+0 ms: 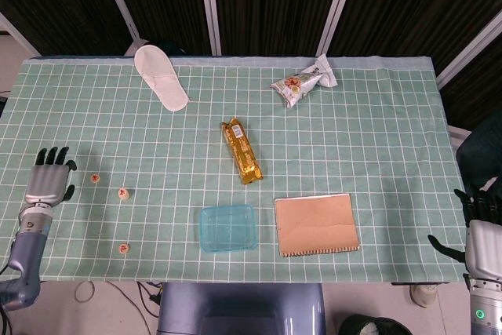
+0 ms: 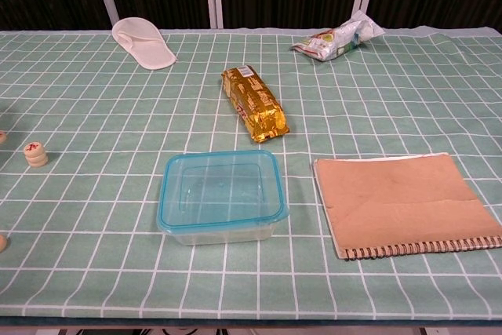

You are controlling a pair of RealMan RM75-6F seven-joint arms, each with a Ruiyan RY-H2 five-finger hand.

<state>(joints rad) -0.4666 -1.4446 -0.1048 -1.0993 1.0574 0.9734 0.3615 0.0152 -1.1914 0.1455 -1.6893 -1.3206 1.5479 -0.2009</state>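
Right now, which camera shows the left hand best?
The head view: the left hand shows whole at the table's left edge, fingers apart, holding nothing. The chest view misses it entirely.

I see two small round wooden pieces and a stack of them at the table's nine o'clock side, well apart from each other. One [image 1: 95, 178] sits nearest my left hand [image 1: 47, 182], at its three o'clock. The stack [image 1: 121, 192], red-marked on top, lies at four o'clock from it. The other piece lies at six o'clock from that.
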